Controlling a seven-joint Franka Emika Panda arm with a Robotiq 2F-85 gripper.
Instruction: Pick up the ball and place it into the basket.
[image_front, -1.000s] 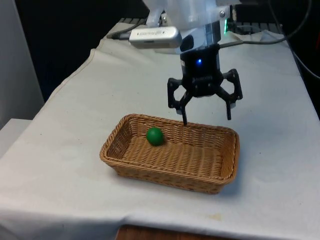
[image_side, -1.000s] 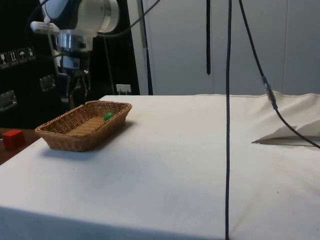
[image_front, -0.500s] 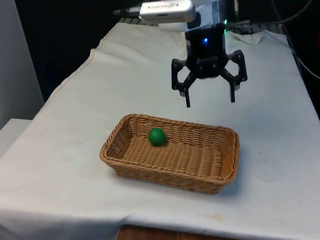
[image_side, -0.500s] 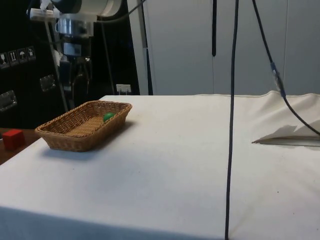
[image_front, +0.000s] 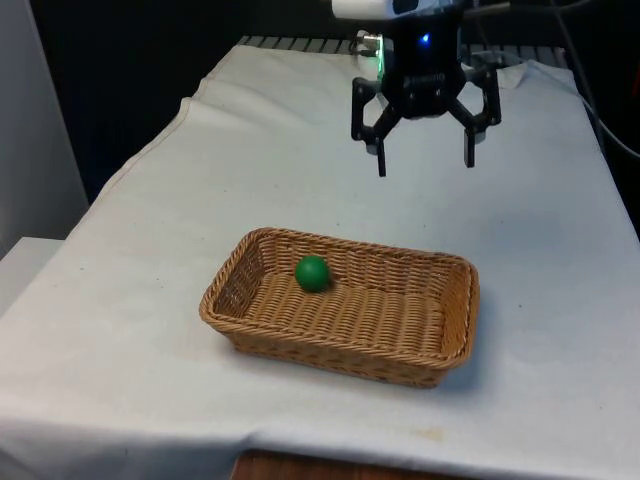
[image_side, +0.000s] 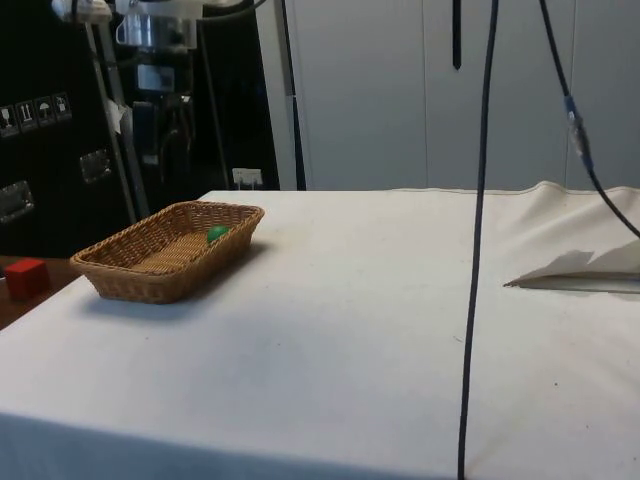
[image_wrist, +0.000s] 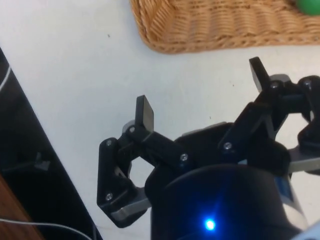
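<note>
Wicker basket (image_front: 345, 320) sits on the cloth-covered counter (image_front: 150, 300) with the green ball (image_front: 312, 273) inside, toward its far left. Pincer (image_front: 425, 160) hangs above the far side, fingers apart, holding nothing.

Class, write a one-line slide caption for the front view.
Green ball rests in the wicker basket; open claw hangs above.

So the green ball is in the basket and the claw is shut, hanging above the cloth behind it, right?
Not quite: the claw is open, not shut. The front view shows its two fingers spread wide with nothing between them, and the wrist view agrees. The rest holds: the green ball lies in the basket, and the claw hangs above the cloth behind it.
</note>
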